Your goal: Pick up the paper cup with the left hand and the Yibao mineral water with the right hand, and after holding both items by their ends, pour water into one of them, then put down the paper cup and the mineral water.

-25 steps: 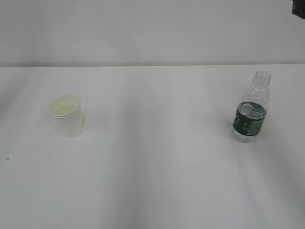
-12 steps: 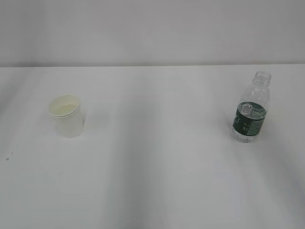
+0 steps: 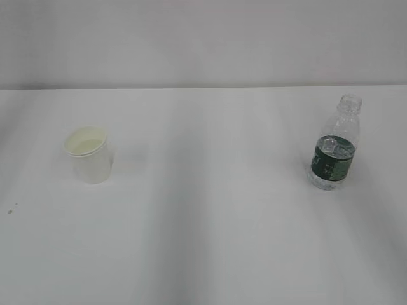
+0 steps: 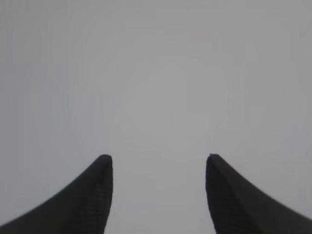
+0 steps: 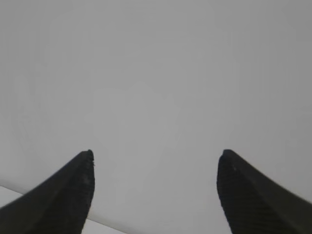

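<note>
We see the paper cup [image 3: 89, 155] standing at the left of the tabletop [image 3: 210, 216] and the Yibao mineral water [image 3: 335, 151] at the right. Both hands' jaws are open and empty, so the job seems finished.

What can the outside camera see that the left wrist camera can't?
Only the exterior view shows the paper cup standing upright on the left of the white table, and the Yibao mineral water standing on the right, with no cap and partly filled. Only the left wrist view shows the left hand, its two black fingers apart with nothing between them. Both share just a plain pale background.
</note>
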{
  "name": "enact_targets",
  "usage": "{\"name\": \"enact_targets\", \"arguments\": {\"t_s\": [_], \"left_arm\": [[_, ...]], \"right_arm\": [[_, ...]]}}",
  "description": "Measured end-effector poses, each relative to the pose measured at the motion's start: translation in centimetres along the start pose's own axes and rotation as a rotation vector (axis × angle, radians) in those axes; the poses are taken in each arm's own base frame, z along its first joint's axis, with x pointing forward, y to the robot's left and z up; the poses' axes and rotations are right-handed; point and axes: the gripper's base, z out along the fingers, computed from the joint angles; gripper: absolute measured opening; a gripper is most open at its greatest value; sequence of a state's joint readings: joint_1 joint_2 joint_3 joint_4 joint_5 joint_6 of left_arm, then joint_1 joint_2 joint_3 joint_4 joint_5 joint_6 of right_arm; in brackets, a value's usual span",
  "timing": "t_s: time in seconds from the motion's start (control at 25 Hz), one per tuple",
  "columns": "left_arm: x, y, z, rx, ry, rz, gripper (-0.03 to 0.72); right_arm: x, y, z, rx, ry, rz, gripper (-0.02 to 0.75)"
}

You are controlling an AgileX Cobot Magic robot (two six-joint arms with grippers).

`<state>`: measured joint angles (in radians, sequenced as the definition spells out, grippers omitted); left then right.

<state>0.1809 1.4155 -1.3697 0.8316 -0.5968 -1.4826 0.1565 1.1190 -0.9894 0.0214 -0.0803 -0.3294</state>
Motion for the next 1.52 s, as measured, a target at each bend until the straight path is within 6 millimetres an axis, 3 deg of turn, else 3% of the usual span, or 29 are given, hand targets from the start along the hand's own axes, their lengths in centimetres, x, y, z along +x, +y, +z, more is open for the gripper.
{"name": "enact_targets", "arguments": {"t_s": [0.36,0.72,1.04,1.52], "left_arm": [[0.2,-0.4,-0.2,0.001,0.056,0.016,0.430],[-1.7,-2.5,-1.3,0.001,0.017,0.032,0.424],[-2.6,-3.9,-2.1,0.011,0.012,0.008,0.424],[-4.7,-6.2,-3.9,-0.005,-0.057,-0.057,0.421]], "right_arm": [[-2.8,-0.9,0.1,-0.020,0.049,0.005,0.591],[-2.7,-0.8,-0.2,-0.053,0.142,0.008,0.591],[-3.9,-1.2,-1.9,-0.048,0.126,0.015,0.591],[-5.4,-1.7,-2.8,-0.043,0.112,0.016,0.591]]}}
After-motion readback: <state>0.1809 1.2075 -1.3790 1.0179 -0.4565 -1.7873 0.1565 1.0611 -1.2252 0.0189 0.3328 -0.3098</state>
